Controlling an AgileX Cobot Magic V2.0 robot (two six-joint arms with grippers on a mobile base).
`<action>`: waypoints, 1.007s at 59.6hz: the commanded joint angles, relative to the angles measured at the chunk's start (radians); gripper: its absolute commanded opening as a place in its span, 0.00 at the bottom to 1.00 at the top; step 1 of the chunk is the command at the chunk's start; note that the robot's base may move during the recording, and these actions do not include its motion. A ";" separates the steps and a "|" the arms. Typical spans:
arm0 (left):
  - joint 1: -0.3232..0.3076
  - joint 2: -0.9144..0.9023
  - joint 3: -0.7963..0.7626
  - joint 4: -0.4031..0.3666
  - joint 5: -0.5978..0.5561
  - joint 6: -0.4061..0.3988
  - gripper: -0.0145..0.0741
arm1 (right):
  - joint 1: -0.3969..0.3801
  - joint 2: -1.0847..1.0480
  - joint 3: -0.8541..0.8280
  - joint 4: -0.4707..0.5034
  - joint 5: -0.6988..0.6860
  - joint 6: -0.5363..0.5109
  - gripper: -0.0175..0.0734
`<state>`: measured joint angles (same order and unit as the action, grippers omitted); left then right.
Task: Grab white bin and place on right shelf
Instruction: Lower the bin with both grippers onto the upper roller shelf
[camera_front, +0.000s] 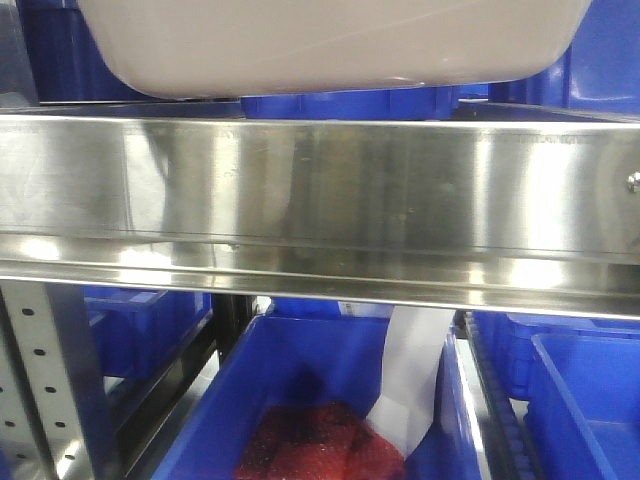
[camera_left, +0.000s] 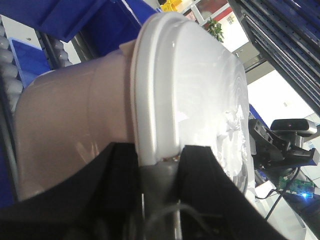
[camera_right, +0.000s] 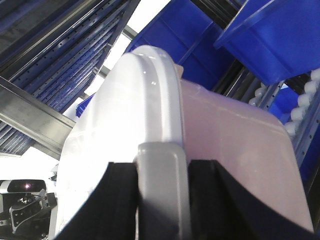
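The white bin (camera_front: 330, 45) is held just above the broad front rail of the right shelf (camera_front: 320, 200). One grey handle is clamped by the left hand (camera_left: 161, 156), and the other grey handle (camera_right: 162, 200) is clamped by the right hand (camera_right: 162, 167).

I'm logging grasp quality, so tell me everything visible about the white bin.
The white bin is a translucent pinkish-white plastic tub with rounded corners and a glossy white lid. The left end effector and right end effector each clamp a grey handle at the lid's rim. Its base shows just above the shelf rail; contact is unclear.
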<state>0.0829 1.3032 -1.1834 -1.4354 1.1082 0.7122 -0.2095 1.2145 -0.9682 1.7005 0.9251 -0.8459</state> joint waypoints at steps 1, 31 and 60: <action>-0.037 -0.034 -0.032 -0.081 0.209 0.023 0.02 | 0.030 -0.038 -0.043 0.089 0.209 -0.004 0.26; -0.037 -0.034 -0.032 -0.081 0.209 0.023 0.02 | 0.030 -0.038 -0.043 0.090 0.208 -0.004 0.26; -0.037 -0.034 -0.035 -0.094 0.195 0.023 0.02 | 0.030 -0.038 -0.043 0.093 0.190 -0.004 0.26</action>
<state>0.0829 1.3032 -1.1834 -1.4369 1.1117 0.7122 -0.2095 1.2145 -0.9682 1.7005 0.9188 -0.8459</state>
